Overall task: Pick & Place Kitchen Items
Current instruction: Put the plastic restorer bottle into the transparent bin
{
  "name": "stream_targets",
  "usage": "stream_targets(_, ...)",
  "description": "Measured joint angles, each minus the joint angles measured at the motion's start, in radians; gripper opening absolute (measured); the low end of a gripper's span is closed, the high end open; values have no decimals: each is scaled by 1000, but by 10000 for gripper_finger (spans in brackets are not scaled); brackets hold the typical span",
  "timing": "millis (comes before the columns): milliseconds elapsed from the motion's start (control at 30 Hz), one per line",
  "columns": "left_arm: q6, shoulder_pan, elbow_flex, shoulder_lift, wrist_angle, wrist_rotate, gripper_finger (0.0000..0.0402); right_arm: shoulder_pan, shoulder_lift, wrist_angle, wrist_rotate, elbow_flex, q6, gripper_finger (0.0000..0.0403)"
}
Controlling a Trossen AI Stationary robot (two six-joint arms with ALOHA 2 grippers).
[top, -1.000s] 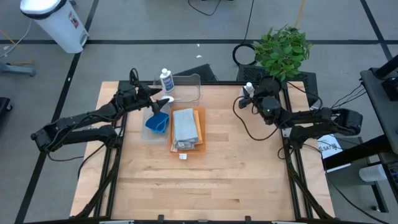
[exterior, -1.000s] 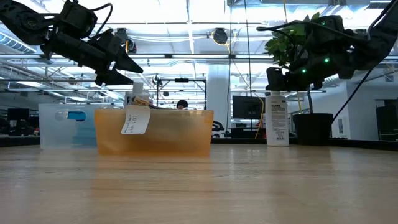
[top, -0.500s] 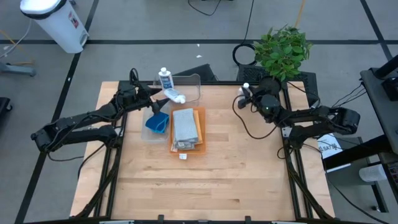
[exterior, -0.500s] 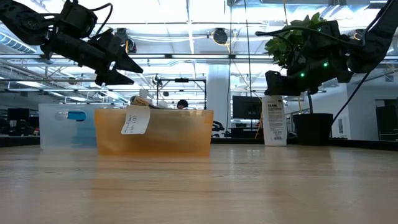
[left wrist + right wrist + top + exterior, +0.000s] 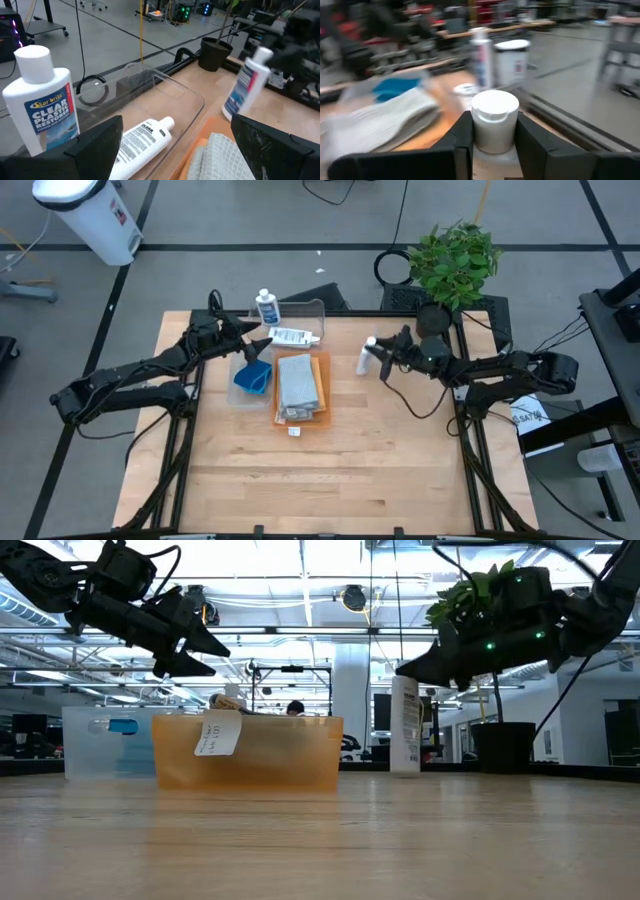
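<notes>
My right gripper (image 5: 374,355) is shut on a small white blue-labelled bottle (image 5: 366,359), upright right of the cloths; it also shows in the low view (image 5: 405,726). My left gripper (image 5: 262,346) is open and empty over the tub's near left corner. A second bottle (image 5: 293,336) lies on its side in the clear tub (image 5: 312,308). A third bottle (image 5: 266,308) stands at the tub's far left. A grey folded cloth (image 5: 298,384) lies on an orange cloth (image 5: 320,392). A blue sponge or cloth lies left of them. My right gripper pinches the bottle's top just below the white cap (image 5: 494,119), one finger (image 5: 462,136) on each side. The fingers come from the table's right side, slanting down. The bottle is upright below them; I cannot tell whether its base (image 5: 405,771) touches the table.
A green potted plant (image 5: 455,258) stands at the table's far right corner. A white bin (image 5: 88,215) stands on the floor at the far left. Bare wood (image 5: 330,475) fills the table's near half.
My right gripper has carried the bottle from the far right corner toward the table's left, to beside the cloths, keeping it upright. The bottle by my left gripper has fallen over and now lies flat in the tub.
</notes>
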Motion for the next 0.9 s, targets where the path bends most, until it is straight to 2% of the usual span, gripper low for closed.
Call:
stream_targets(100,-18,-7,0,1,12,17,374,40,0,-12,-48,0,-86,79)
stream_targets(200,-17,-39,0,18,45,57,374,79,0,-29,-47,0,-143,81)
stream_targets(467,-15,-180,1,127,236,81,374,124,56,-10,-49,3,-169,84)
stream_targets(600,-11,-241,38,187,262,79,374,123,80,-6,-44,4,-168,89)
stream_targets(733,-6,-285,88,245,263,78,374,123,81,10,-40,3,-157,119)
stream_targets(900,-7,-335,142,322,261,77,374,135,82,71,-41,1,-136,193)
